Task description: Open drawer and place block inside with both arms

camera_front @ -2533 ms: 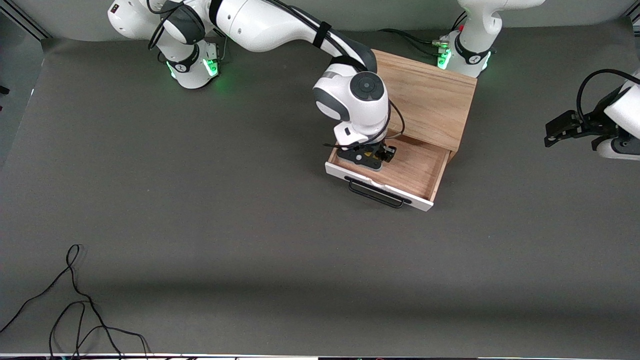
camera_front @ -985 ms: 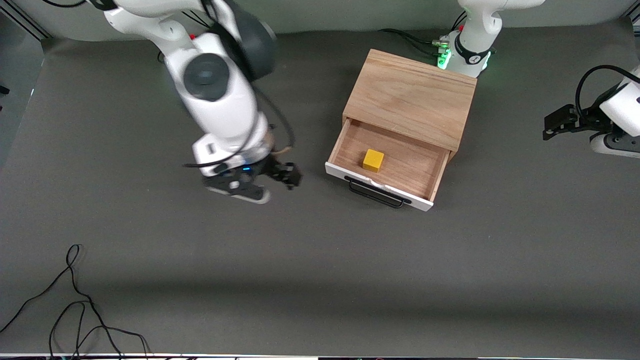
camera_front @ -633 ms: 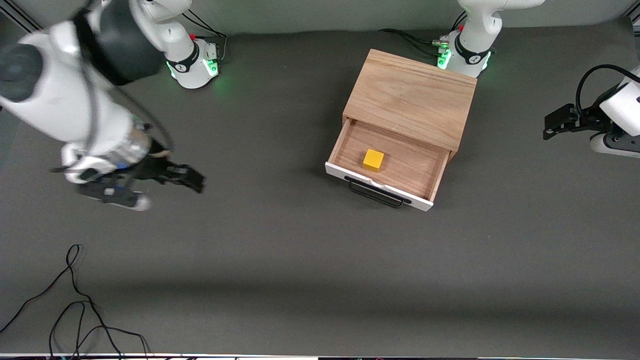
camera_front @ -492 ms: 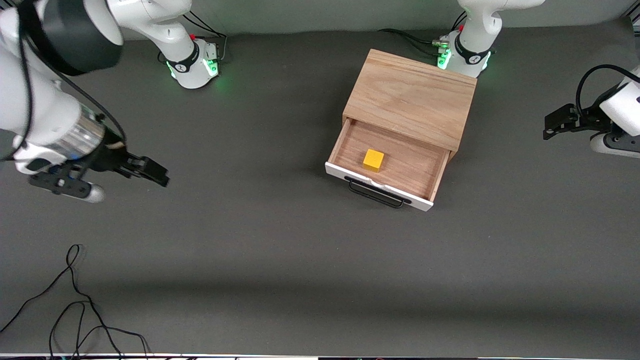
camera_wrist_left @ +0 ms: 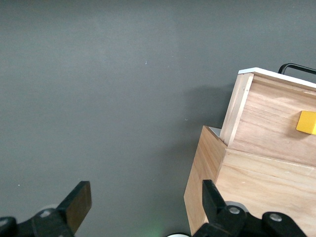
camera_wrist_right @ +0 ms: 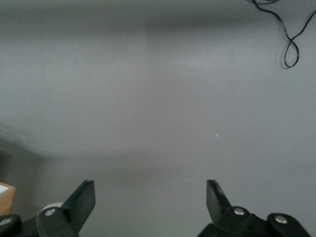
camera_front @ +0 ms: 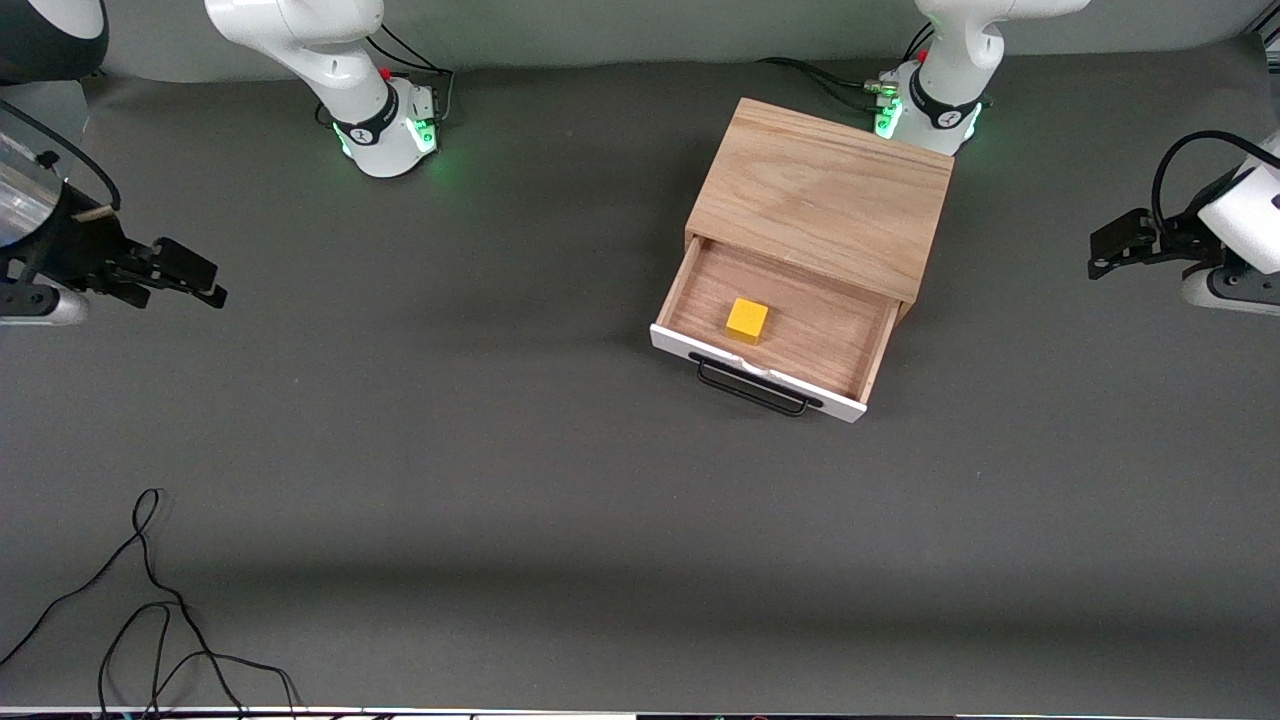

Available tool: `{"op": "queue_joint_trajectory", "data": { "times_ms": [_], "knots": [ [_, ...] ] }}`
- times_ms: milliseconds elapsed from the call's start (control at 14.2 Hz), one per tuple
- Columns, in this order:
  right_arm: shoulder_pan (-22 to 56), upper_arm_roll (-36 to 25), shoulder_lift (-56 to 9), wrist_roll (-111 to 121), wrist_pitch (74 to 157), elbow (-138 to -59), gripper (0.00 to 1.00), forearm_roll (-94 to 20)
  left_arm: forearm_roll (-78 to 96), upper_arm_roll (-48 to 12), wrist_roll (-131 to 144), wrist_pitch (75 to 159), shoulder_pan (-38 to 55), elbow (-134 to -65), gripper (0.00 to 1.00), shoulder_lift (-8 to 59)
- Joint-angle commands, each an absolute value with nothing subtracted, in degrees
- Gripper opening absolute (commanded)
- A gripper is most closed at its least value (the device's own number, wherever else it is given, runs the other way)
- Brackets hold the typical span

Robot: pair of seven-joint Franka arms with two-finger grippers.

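- Right gripper (camera_front: 195, 280) hangs over the surface (camera_front: 500, 500) at the right arm's end, fingers spread wide with nothing between them.
- A loose black cable (camera_front: 150, 600) sprawls at the camera-side corner of that same end, well apart from everything else.
- Mid-surface, toward the robots' edge, sits the cabinet (camera_front: 825, 195) with its drawer (camera_front: 780, 320) pulled out toward the camera, handle (camera_front: 750, 385) on the front panel.
- The block (camera_front: 747, 321) rests on the drawer floor close to the front panel, touching neither side wall. Task looks done to me.
- Left gripper (camera_front: 1105, 255) waits over the left arm's end of the surface, fingers spread and empty, its wrist camera looking at the cabinet's side.
- Risks from here: an arm swinging back low could clip the open drawer or its handle and jolt the block; a sweep near the corner could snag the cable.
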State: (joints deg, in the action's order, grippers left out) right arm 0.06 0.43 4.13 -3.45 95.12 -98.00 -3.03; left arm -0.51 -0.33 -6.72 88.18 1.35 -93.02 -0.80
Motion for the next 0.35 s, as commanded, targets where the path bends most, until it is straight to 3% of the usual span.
{"op": "queue_joint_trajectory", "data": {
  "times_ms": [0,281],
  "knots": [
    [-2.4,1.6,4.5,-0.6,94.9,-98.7,1.00,-2.1,-1.8,-0.3,-5.4,87.4,2.0,-93.3,1.00,-1.6],
    [-2.5,1.8,2.6,-0.7,94.9,-97.8,1.00,-1.8,-1.8,-0.7,-1.2,86.9,2.2,-93.3,1.00,-1.6]
  ]
}}
